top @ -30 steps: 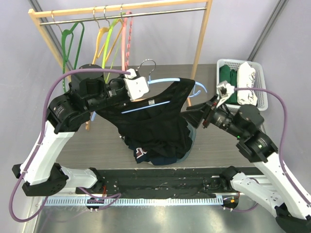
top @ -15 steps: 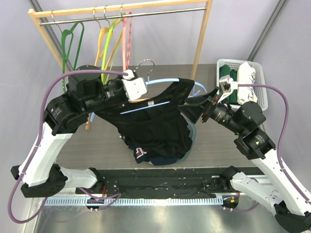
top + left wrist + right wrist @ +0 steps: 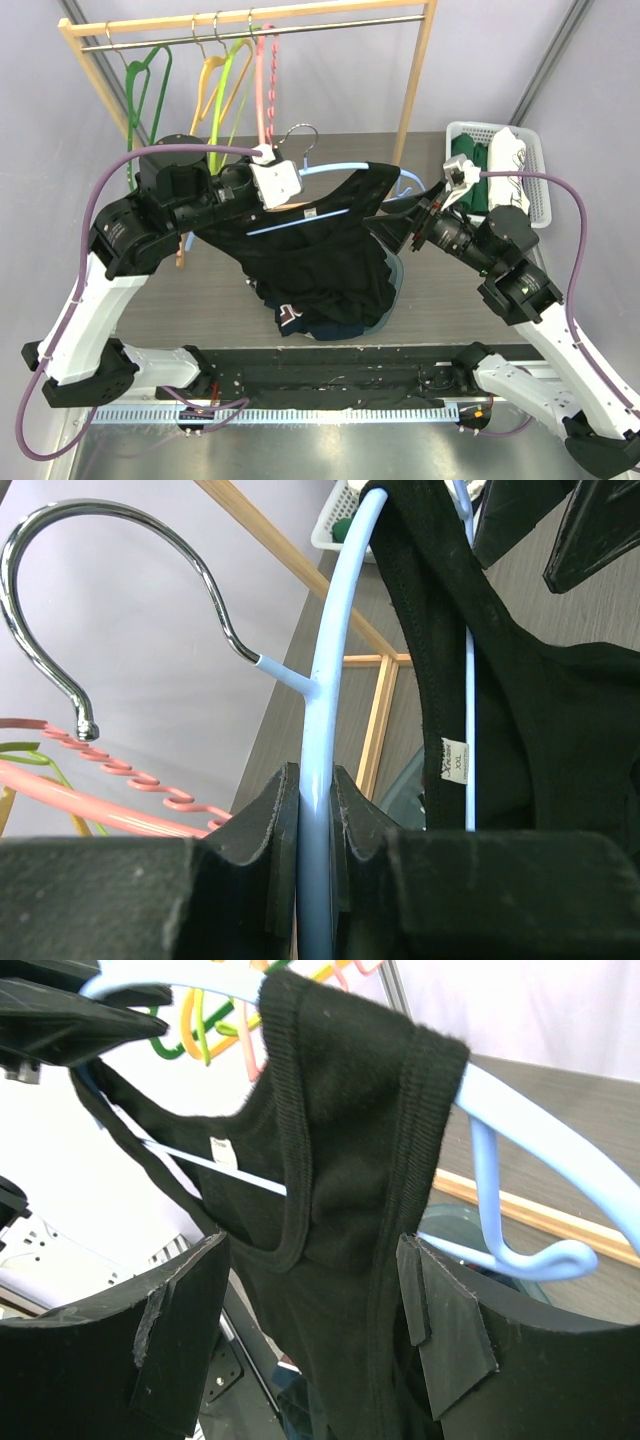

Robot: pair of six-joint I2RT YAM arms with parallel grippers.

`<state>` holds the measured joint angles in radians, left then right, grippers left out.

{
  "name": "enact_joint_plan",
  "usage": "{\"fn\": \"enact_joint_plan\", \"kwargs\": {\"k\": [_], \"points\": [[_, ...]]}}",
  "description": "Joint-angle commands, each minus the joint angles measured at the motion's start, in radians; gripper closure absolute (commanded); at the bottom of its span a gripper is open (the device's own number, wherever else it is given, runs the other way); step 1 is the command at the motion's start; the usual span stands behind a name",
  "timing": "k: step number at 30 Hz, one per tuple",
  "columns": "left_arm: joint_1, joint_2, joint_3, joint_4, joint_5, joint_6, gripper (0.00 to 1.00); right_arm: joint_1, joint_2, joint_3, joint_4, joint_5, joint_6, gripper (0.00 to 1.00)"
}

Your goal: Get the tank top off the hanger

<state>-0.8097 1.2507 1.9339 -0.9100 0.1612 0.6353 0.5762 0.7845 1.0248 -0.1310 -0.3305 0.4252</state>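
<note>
The left end effector (image 3: 312, 805) is clamped on the pale blue hanger (image 3: 340, 630) beside its hook (image 3: 110, 507), holding its bar left-to-right above the tabletop (image 3: 200, 300). The black tank top (image 3: 320, 250) drapes from it down to a heap nearer us. The right end effector (image 3: 315, 1305) stands open, a jaw either side of the right shoulder strap (image 3: 340, 1110) looped over the hanger's right tip, though whether it touches cloth I can't tell; that strap should slide off rightward.

Grey wood-grain table (image 3: 435, 300). White basket (image 3: 490, 126) at far right corner, green and white cloth inside. Wooden rack (image 3: 416, 90) stands along far edge. Black tank top (image 3: 320, 270), lower part heaped mid-table toward near edge.
</note>
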Motion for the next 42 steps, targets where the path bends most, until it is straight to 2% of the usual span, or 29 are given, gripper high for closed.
{"fn": "enact_joint_plan", "kwargs": {"k": [1,15,20,21,23,24,27,36,39,40,42], "points": [[-0.002,-0.034,0.036,0.056,0.017,-0.008,1.0,0.004,-0.017,0.009,0.019,0.01,-0.003,0.24],[-0.003,-0.03,0.054,0.04,0.035,-0.003,1.0,0.005,0.016,0.008,-0.004,0.018,-0.025,0.24],[-0.003,-0.025,0.054,0.042,0.038,-0.008,1.0,0.002,0.047,0.017,0.066,-0.016,0.0,0.35],[-0.003,-0.025,0.054,0.039,0.038,-0.009,1.0,0.004,0.053,0.018,0.077,-0.025,0.012,0.46],[-0.003,-0.025,0.05,0.037,0.037,-0.009,1.0,0.004,0.07,0.034,0.088,-0.044,0.02,0.61],[-0.002,-0.028,0.045,0.037,0.035,-0.009,1.0,0.002,0.07,0.041,0.087,-0.05,0.027,0.8],[-0.002,-0.034,0.025,0.036,0.031,-0.003,1.0,0.002,0.052,0.063,0.065,-0.064,0.038,0.97],[0.0,-0.062,-0.071,0.049,-0.017,0.058,1.0,0.004,-0.039,0.135,-0.094,-0.027,0.043,0.99],[0.001,-0.079,-0.11,0.049,-0.032,0.082,1.0,0.004,-0.039,0.195,-0.162,0.073,0.047,0.99],[0.003,-0.089,-0.13,0.049,-0.032,0.081,1.0,0.004,-0.027,0.222,-0.208,0.169,0.047,0.99],[0.009,-0.102,-0.147,0.049,-0.026,0.083,1.0,0.002,-0.022,0.233,-0.239,0.255,0.05,0.99]]}}
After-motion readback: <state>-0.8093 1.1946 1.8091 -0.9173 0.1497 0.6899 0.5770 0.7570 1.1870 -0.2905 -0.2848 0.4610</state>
